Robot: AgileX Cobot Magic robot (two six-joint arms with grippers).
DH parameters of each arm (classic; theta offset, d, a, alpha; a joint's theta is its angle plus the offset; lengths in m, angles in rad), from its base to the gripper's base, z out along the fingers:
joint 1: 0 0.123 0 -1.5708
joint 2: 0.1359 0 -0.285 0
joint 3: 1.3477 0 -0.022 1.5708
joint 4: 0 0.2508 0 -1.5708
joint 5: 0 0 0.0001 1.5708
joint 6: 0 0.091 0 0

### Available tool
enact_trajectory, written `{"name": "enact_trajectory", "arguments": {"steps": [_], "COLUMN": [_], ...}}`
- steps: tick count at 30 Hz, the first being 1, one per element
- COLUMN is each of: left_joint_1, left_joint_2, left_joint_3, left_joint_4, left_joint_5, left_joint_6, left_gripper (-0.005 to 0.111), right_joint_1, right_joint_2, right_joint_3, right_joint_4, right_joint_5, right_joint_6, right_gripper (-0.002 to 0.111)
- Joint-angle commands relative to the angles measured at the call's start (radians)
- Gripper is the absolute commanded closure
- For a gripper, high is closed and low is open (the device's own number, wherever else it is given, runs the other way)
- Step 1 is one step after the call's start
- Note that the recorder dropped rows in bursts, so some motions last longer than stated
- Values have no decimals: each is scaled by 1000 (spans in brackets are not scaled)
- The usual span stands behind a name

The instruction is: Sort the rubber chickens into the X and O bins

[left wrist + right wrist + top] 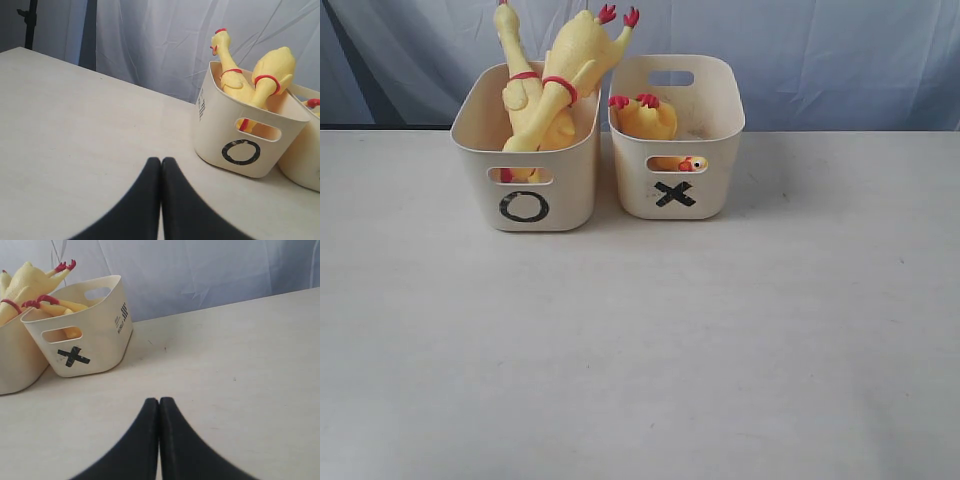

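Sorting looks done: two chickens [570, 70] fill the O bin [570, 195], one chicken [645, 120] the X bin [720, 125]; left gripper [161, 167] and right gripper [159, 407] sit closed, empty.

black right gripper [159, 402] with fingertips pressed together above a pale tabletop [240, 355], cream plastic tub marked with a black x [102, 330] holding a yellow rubber chicken [70, 305], second cream tub [15, 360] just beside it, another yellow chicken [25, 282] sticking out with red feet up, pale blue cloth backdrop [210, 270]
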Motion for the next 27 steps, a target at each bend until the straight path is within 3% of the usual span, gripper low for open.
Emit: {"name": "enact_trajectory", "arguments": {"steps": [1, 7, 13, 17, 27], "left_joint_1": [-3, -3, -3, -3, -3], "left_joint_2": [-6, -6, -6, -6, -6], "left_joint_3": [5, 5, 5, 5, 5], "left_joint_4": [2, 3, 3, -1, -1], "left_joint_5": [4, 0, 2, 2, 2], "left_joint_6": [-2, 6, 319, 318, 313], "left_gripper": [107, 107, 107, 107, 107], "right_joint_1": [3, 3, 3, 3, 3], "right_joint_2": [-5, -5, -5, -5, -5], "right_joint_3": [5, 5, 5, 5, 5], "right_joint_4": [-11, -11, -47, -146, -147], "right_joint_5": [-6, -6, -6, -13, 9], "right_joint_6": [-3, -3, -6, -6, -6], "right_gripper": [108, 108, 108, 108, 108]}}
